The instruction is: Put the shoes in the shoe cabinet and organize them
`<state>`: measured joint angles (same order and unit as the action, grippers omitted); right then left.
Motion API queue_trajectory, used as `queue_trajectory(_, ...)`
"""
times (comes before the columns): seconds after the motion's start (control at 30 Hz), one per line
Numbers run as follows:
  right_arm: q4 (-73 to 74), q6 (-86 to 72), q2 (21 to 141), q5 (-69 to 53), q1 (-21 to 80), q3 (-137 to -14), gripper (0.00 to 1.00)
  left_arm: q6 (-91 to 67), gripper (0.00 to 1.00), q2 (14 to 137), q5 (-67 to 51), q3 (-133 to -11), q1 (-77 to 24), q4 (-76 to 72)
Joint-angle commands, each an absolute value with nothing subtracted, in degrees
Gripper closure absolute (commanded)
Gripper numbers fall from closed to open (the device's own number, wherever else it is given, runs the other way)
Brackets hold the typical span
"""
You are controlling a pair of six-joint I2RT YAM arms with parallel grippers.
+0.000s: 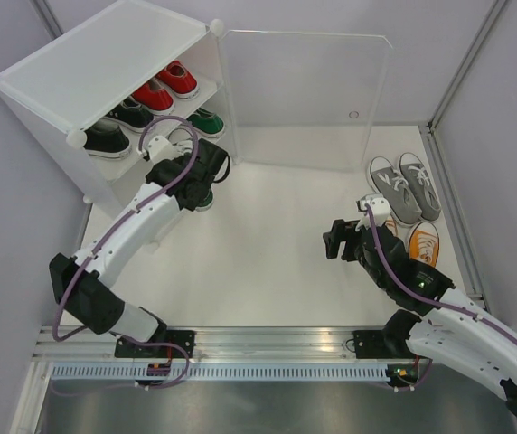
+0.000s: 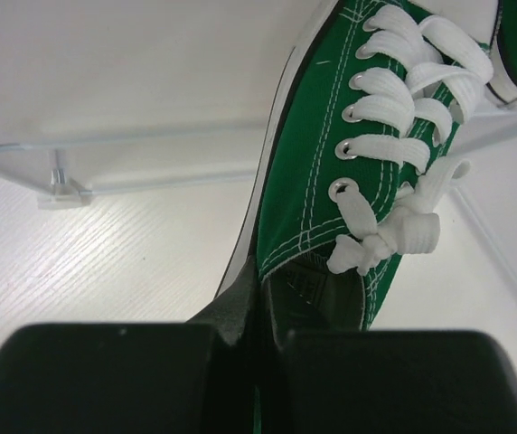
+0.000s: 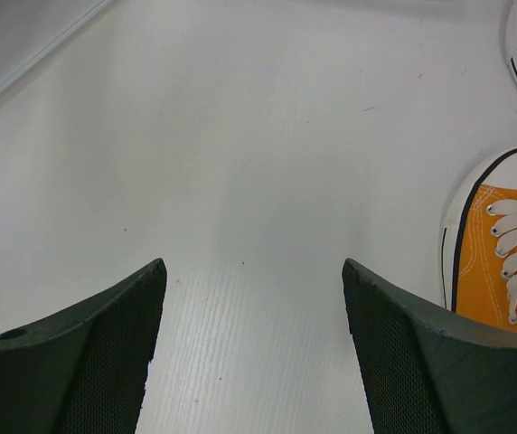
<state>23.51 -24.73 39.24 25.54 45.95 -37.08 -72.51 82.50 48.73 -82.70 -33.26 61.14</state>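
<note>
Left wrist: green shoe (image 2: 313, 181) heel pinched btwn fingers (image 2: 105, 380).

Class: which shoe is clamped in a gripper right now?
The green shoe in the left gripper, pinched by its upper edge; the other green shoe sits in the cabinet.

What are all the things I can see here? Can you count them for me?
Cabinet: one, white, far left of the table, clear door open.
Red shoes: two, red, on a cabinet shelf.
Black shoes: two, black, on a cabinet shelf beside the red ones.
Green shoes: two, green; one on a lower shelf, the other gripped in front of the cabinet.
Grey shoes: two, grey, table, far right.
Orange shoes: two, orange, table, beside the grey; one partly behind the right arm.
Table: one, white.
Left gripper: one, black, shut on a green shoe's heel.
Right gripper: one, black, open, empty, over the table.
</note>
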Motion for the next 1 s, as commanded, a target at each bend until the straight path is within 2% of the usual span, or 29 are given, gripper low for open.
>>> queue_trajectory(0.0, 21.4, -25.0, 38.4, 24.9, 46.1, -36.7, 0.17, -75.6, 0.98, 86.2, 54.4, -89.5, -30.8, 58.5)
queue_trajectory(0.47, 21.1, -25.1, 39.5, 23.8, 46.1, -36.5, 0.17, -83.3, 0.98, 98.8, 60.5, -102.6, -26.0, 58.3)
queue_trajectory(0.7, 21.4, -25.1, 40.4, 23.8, 46.1, -36.5, 0.18, -87.1, 0.98, 102.3, 60.3, -104.4, -22.9, 58.3)
queue_trajectory(0.97, 21.2, -25.2, 41.8, 23.8, 46.1, -36.5, 0.17, -85.4, 0.98, 107.7, 61.2, -111.3, -21.4, 58.1)
